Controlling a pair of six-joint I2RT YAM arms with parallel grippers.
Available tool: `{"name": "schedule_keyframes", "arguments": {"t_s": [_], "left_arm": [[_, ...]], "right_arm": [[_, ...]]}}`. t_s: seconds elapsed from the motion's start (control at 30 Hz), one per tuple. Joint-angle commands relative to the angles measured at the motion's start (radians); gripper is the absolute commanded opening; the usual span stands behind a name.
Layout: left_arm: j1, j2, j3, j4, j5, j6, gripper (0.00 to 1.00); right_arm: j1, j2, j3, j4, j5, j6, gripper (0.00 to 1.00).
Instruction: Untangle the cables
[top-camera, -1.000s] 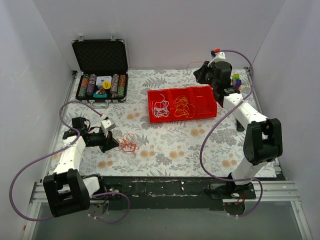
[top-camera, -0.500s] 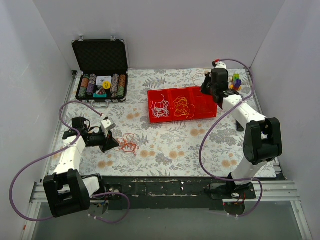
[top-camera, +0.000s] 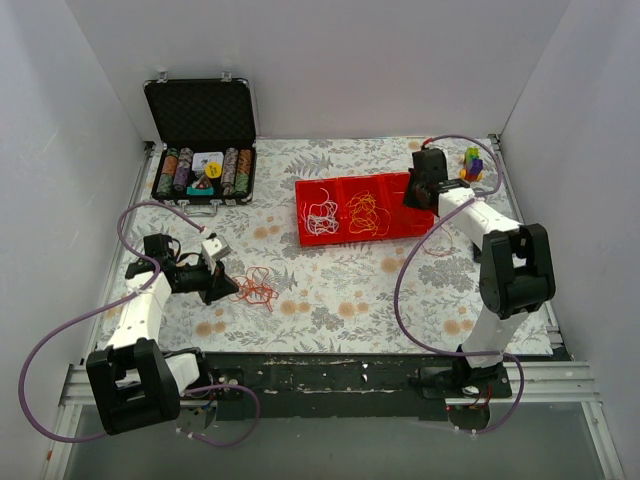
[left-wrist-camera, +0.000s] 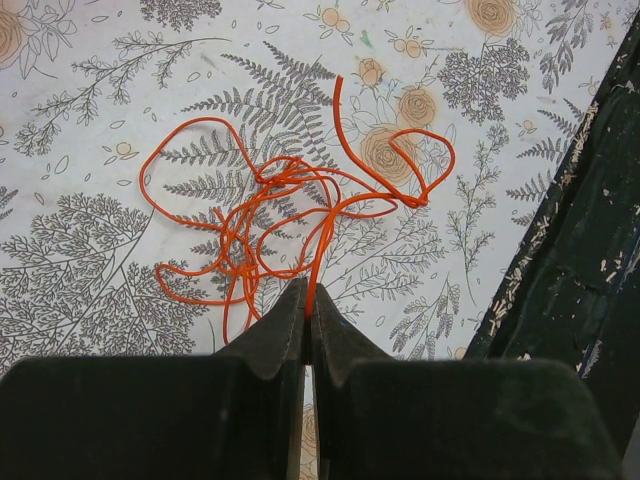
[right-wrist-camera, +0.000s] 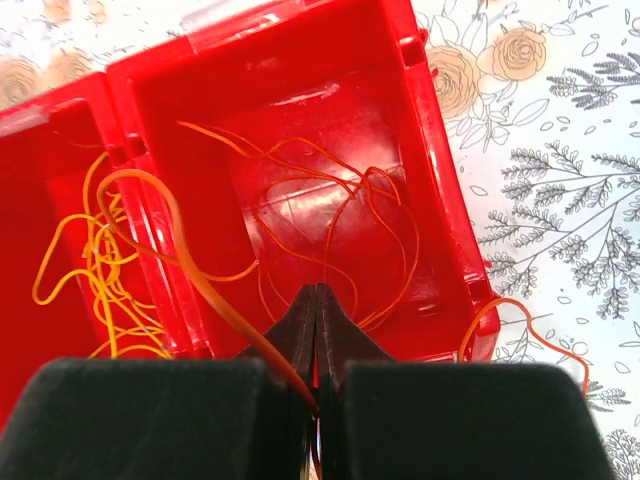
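Our left gripper (left-wrist-camera: 306, 292) pinches the red cable (left-wrist-camera: 283, 178); our right gripper (right-wrist-camera: 316, 292) clamps the orange cable (right-wrist-camera: 205, 290), red tray (right-wrist-camera: 445, 180) ahead.

White walls (top-camera: 330, 60) on three sides; floral tablecloth (top-camera: 330, 300); dark table edge (top-camera: 330, 375).

High rear overview, wrist views close above cables (left-wrist-camera: 285, 178)

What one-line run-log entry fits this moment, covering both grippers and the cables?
left gripper: shut on red cable | right gripper: shut on orange cable, over red tray | untangling: not done
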Motion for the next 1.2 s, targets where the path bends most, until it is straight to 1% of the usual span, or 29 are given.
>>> {"name": "schedule_keyframes", "arguments": {"t_s": [0.0, 0.1, 0.23, 0.27, 0.33, 0.5, 0.67, 0.8, 0.93, 1.0, 1.1, 1.17], "left_arm": [[-0.003, -0.017, 0.013, 0.017, 0.032, -0.002, 0.00], [-0.004, -0.014, 0.016, 0.019, 0.038, -0.006, 0.00], [-0.003, -0.012, 0.011, 0.022, 0.037, -0.006, 0.00], [-0.003, -0.012, 0.013, 0.022, 0.035, -0.005, 0.00], [-0.004, -0.012, 0.017, 0.017, 0.035, -0.003, 0.00], [-0.004, -0.020, 0.016, 0.016, 0.043, -0.003, 0.00], [-0.004, -0.020, 0.016, 0.016, 0.041, -0.006, 0.00], [-0.004, -0.020, 0.025, 0.014, 0.038, -0.008, 0.00], [-0.004, -0.015, 0.033, 0.011, 0.037, -0.009, 0.00], [-0.004, -0.015, 0.033, 0.013, 0.040, -0.012, 0.00], [-0.004, -0.018, 0.028, 0.016, 0.040, -0.011, 0.00], [-0.004, -0.017, 0.028, 0.016, 0.038, -0.008, 0.00]], "right_arm": [[0.011, 0.020, 0.096, -0.090, 0.074, 0.004, 0.01], [0.011, 0.012, 0.113, -0.129, 0.096, 0.013, 0.01], [0.012, -0.057, 0.091, -0.103, 0.090, 0.017, 0.01], [0.012, -0.068, 0.092, -0.110, 0.099, 0.023, 0.84], [0.012, -0.072, 0.094, -0.136, 0.099, 0.012, 0.87], [0.012, -0.068, 0.078, -0.204, 0.093, -0.006, 0.89], [0.015, -0.141, 0.035, -0.141, 0.008, -0.040, 0.90], [0.017, -0.225, 0.061, -0.116, 0.042, -0.075, 0.91], [-0.012, -0.252, 0.074, -0.185, 0.093, -0.100, 0.91], [-0.024, -0.278, 0.010, -0.222, 0.120, -0.099, 0.91], [-0.026, -0.388, -0.165, -0.155, 0.093, -0.063, 0.92], [-0.026, -0.443, -0.277, -0.136, 0.088, -0.004, 0.86]]}}
